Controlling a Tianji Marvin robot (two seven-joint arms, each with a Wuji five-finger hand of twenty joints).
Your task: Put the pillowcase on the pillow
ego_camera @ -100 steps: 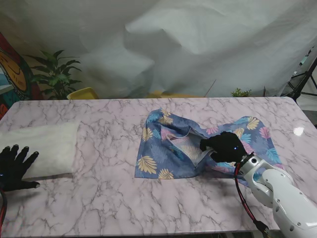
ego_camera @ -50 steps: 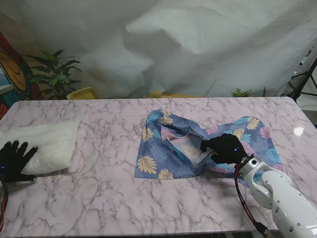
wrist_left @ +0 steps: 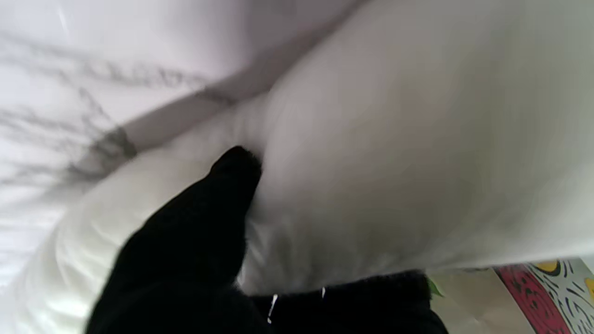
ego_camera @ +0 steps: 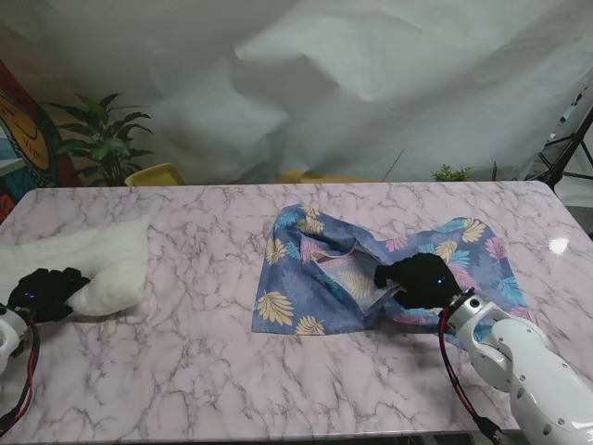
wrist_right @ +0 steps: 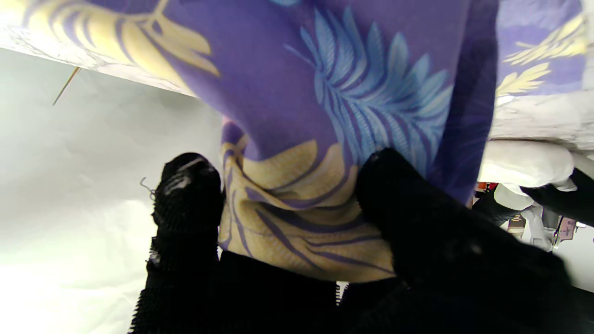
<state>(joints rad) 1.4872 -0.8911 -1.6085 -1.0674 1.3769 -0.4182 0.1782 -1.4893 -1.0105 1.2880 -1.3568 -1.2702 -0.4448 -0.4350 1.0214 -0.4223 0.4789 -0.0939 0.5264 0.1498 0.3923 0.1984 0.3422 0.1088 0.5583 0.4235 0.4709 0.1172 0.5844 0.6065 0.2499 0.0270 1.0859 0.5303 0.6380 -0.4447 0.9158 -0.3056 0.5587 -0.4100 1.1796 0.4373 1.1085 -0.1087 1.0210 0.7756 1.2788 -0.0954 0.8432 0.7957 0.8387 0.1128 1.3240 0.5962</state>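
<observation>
Marble-patterned table seen from above, white backdrop behind. At the far left edge, white pillow bunched and lifted at its near corner, pinched in the black-gloved left hand, fingers closed on the filling; left wrist view confirms a fingertip pressed into the soft white fabric. Near the centre-right, blue leaf-print pillowcase lying crumpled, its opening facing left and propped partly open. Right hand clamped on the upper hem of that opening, fingers closed around a fold of purple and yellow cloth, holding the mouth raised off the table.

Step in hand, by judgement: both items gripped, pillow and case well apart, insertion not yet begun. Next move likely calls for carrying the pillow rightward across the table, leading corner aimed into the held-open mouth, while keeping the hem lifted and taut so the opening does not collapse.

No brands, labels or readable writing visible anywhere.
</observation>
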